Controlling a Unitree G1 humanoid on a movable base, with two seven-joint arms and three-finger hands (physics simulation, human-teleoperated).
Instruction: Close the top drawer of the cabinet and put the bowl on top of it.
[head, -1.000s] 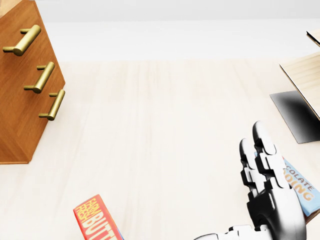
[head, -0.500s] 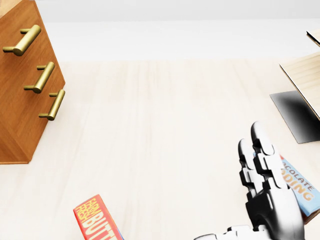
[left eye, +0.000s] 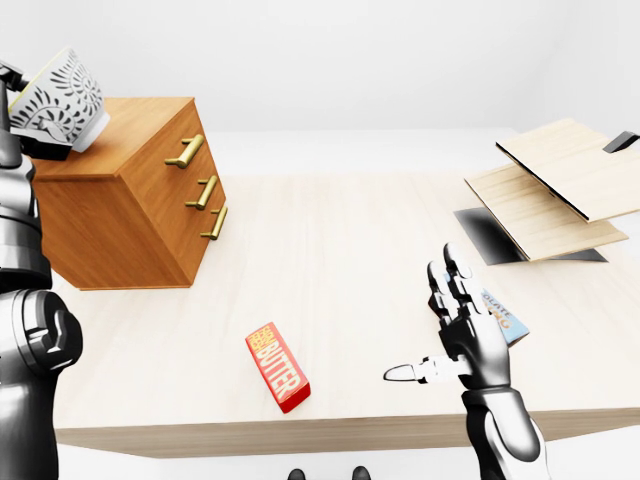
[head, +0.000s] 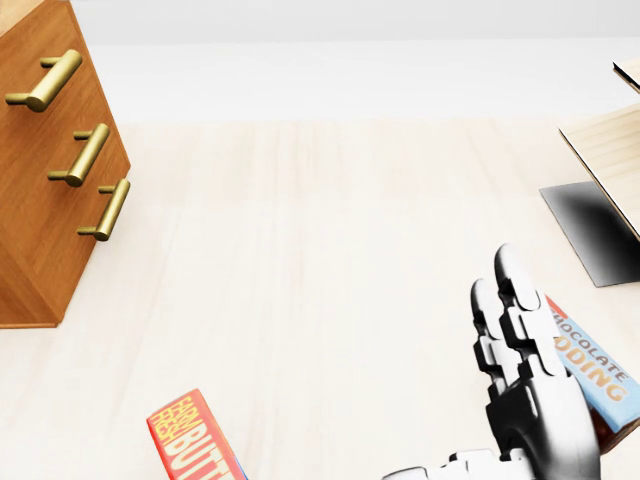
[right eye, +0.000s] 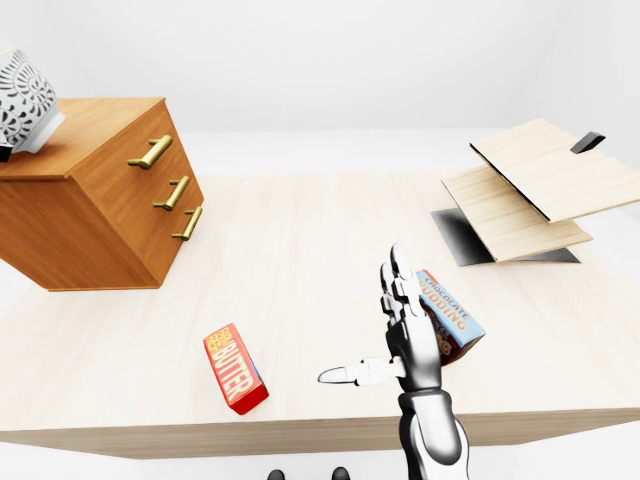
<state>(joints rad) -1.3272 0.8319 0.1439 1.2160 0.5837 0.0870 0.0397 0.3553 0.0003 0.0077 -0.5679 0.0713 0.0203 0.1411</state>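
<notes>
Drawer looks shut, my left hand grips the bowl above the cabinet top; next, lower it; right hand open, empty

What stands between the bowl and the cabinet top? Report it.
Nothing visible. In the left-eye view the bowl hangs tilted over the left edge of the cabinet top, and no object lies on the wood beside it. The butter box lies apart, on the table.

The open-fingered right hand overlaps a chocolate pudding box at lower right; the cabinet stands at left.
</notes>
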